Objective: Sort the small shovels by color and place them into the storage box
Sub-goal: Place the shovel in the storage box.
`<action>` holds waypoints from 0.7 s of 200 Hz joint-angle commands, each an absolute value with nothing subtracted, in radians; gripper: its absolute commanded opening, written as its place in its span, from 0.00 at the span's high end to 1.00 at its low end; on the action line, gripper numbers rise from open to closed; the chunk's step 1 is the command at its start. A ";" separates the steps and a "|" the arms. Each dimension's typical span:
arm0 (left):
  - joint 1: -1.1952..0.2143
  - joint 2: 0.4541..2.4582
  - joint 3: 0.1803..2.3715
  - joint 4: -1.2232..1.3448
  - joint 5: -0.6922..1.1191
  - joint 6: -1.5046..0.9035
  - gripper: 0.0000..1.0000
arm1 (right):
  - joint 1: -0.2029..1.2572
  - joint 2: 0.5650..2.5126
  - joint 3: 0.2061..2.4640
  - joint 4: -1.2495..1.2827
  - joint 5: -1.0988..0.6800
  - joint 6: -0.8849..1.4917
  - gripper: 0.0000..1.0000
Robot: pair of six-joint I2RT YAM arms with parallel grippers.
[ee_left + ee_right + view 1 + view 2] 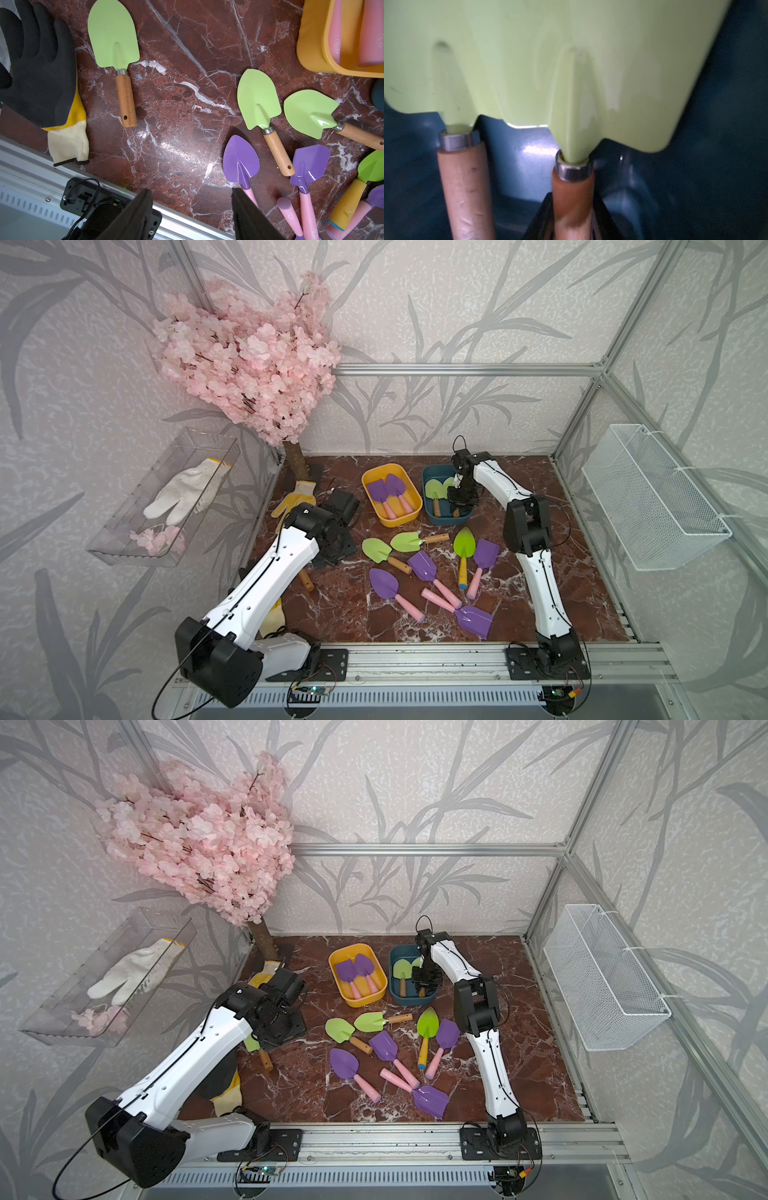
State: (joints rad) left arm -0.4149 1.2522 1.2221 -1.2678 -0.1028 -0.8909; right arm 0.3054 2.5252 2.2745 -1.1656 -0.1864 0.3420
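The teal storage box [428, 508] holds two light green shovels with wooden handles. My right gripper [572, 207] reaches down into it, opening around the handle of one green shovel [602, 83], which lies beside the other [436, 62]. The yellow storage box [371, 499] holds two purple shovels [386, 489]. Loose on the marble lie green shovels [376, 549], a pointed green one with a yellow handle [464, 545] and several purple ones [422, 566]. My left gripper [191, 193] hangs open over bare marble on the left, near another green shovel [114, 37].
A black and yellow glove [41, 62] lies by the left front edge, and a yellow glove [297, 497] near the blossom tree's trunk [296, 460]. A clear tray [124, 531] with a white glove hangs on the left wall, a wire basket [652, 497] on the right.
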 commanded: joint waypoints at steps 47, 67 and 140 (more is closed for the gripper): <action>-0.411 1.255 1.224 -1.288 -0.114 -0.889 0.36 | 0.298 2.531 2.238 -1.148 -0.184 0.339 0.67; -0.411 1.256 1.225 -1.289 -0.112 -0.890 0.36 | 0.295 2.530 2.235 -1.146 -0.183 0.341 0.67; -0.411 1.251 1.224 -1.292 -0.115 -0.894 0.36 | 0.295 2.521 2.251 -1.157 -0.179 0.340 0.66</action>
State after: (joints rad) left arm -0.4149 1.2522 1.2221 -1.2678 -0.1028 -0.8913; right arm 0.3054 2.5206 2.2627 -1.1511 -0.1928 0.3431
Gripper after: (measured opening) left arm 0.642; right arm 0.341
